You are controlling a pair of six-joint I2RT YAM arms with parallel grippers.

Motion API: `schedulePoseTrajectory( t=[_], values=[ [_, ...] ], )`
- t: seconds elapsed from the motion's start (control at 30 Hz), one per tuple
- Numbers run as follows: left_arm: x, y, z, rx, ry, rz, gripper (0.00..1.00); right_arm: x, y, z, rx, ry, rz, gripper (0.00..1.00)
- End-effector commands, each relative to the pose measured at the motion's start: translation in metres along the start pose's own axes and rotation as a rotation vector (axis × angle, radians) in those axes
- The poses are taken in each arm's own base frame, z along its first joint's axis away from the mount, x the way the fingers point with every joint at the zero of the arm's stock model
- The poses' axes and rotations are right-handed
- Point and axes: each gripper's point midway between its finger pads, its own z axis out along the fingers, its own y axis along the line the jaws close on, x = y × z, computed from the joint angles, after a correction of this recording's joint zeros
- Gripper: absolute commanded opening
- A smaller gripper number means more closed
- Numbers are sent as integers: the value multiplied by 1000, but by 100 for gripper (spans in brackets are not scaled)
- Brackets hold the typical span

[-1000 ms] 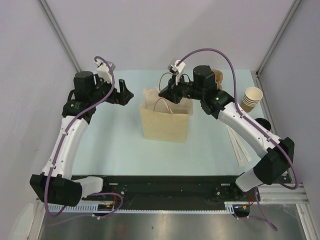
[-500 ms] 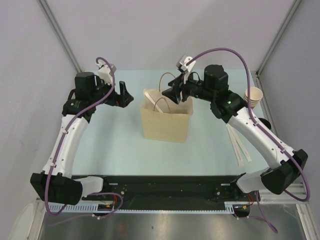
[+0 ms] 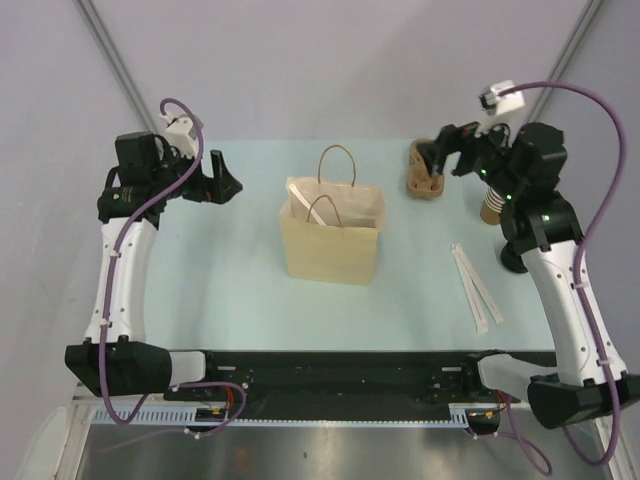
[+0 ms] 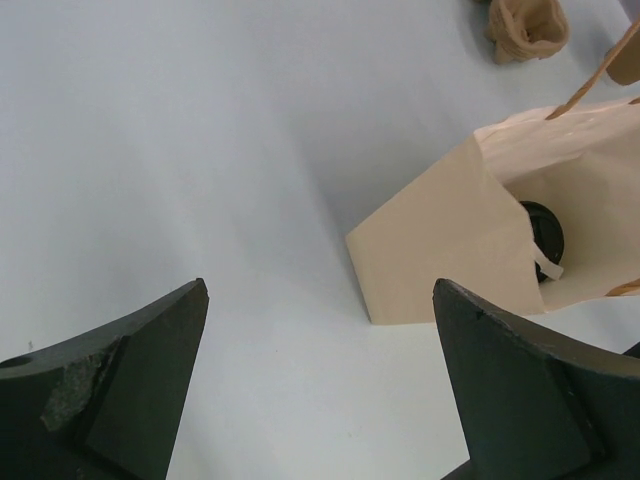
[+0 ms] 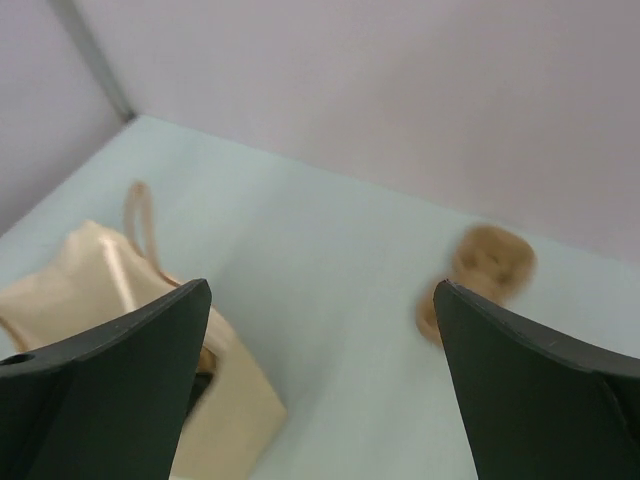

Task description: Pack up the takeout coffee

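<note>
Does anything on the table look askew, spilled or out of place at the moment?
Nothing spilled or toppled: the paper bag stands upright and open. Only the wrapped straws lie loose at a slant to its right.

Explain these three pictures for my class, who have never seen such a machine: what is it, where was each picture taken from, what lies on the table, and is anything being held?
This is a robot with two jointed arms bolted at the near edge of a table, each ending in a two-finger gripper. The wide picture comes from a fixed camera above and behind the arms. The other two come from small cameras on the wrists, so the dark shapes at the bottom are each gripper's own fingers. On the table stands an open tan paper bag with a dark round thing inside. Farther back on the right are brown paper cups, and nearer lie white wrapped straws. The left gripper and right gripper are both open and hold nothing; the right one hovers by the cups.
</note>
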Motion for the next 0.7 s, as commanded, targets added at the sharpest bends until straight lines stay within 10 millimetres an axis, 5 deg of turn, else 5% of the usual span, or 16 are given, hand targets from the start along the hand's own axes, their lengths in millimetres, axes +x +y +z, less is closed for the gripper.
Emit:
schedulePoseTrajectory(
  t=[0.0, 0.2, 0.37, 0.53, 0.67],
  values=[
    [13, 7, -4, 9, 54, 21, 99, 58, -58, -44, 214, 169, 163, 100],
    [91, 30, 11, -86, 225, 6, 99, 138, -72, -89, 302, 332, 236, 100],
    [124, 22, 15, -119, 272, 95, 100, 191, -61, -108, 303, 429, 264, 100],
    [145, 22, 13, -135, 304, 94, 100, 204, -59, -113, 311, 446, 283, 100],
    [132, 27, 11, -169, 268, 113, 99, 199, -59, -106, 293, 421, 271, 100]
  ],
)
